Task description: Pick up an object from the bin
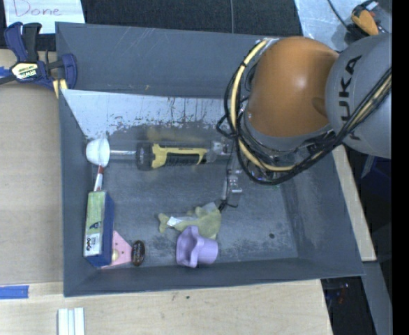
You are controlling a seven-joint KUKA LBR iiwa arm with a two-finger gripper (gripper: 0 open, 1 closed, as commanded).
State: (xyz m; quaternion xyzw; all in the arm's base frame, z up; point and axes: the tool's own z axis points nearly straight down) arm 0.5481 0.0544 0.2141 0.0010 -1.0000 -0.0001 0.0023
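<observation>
My gripper reaches down from under the orange cover into the middle of the bin. Its tip is right above the right end of a limp yellow-green thing lying on the bin floor. A lilac plastic piece lies just in front of that, touching it. Behind the gripper's left side a tool with a yellow and black handle lies crosswise near the back wall.
Along the left wall lie a white-headed brush with a red stem and a green and blue box. A pink triangle and a small dark oval thing sit in the front left corner. The arm covers the bin's right back part.
</observation>
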